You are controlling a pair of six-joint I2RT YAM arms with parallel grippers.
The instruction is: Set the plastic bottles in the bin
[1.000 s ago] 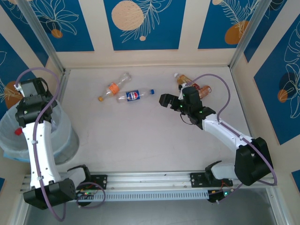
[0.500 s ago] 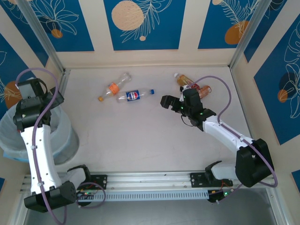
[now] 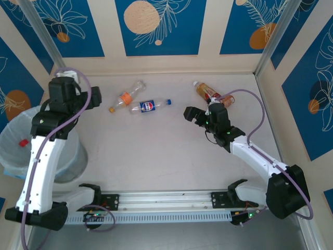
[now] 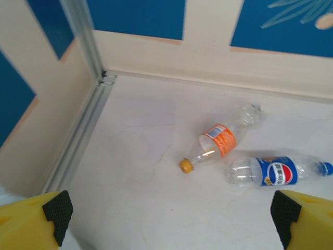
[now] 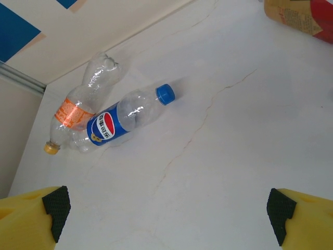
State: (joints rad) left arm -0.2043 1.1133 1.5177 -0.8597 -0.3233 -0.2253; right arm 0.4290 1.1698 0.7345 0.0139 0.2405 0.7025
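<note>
Top external view: an orange-label bottle [image 3: 126, 97] and a blue-label bottle [image 3: 150, 105] lie on their sides just beside each other at the far middle of the table [image 3: 156, 156]. The orange cap points near-left and the blue cap points right. Two amber bottles lie close together at the far right, one with a pale cap [image 3: 203, 89] and one with a red label [image 3: 226, 100] (part of it is behind a cable). The bin [image 3: 13, 156], lined with a pale bag, stands at the near left edge. A small red piece [image 3: 23, 142] shows inside it, too small to make out.

The right gripper [image 3: 197, 116] hangs near the amber bottles on their near-left side, with its jaws spread and nothing between them. Its wrist view shows both yellow fingers [image 5: 31, 216] wide apart over bare table, with the blue-label bottle [image 5: 117, 121] and the orange-label one [image 5: 78, 112] beyond them.

The left gripper [image 3: 92, 99] is above the far left of the table, past the bin. In its wrist view the fingers [image 4: 36, 224] are released and wide apart, holding nothing. Both bottles [image 4: 221, 140] lie ahead of them.
</note>
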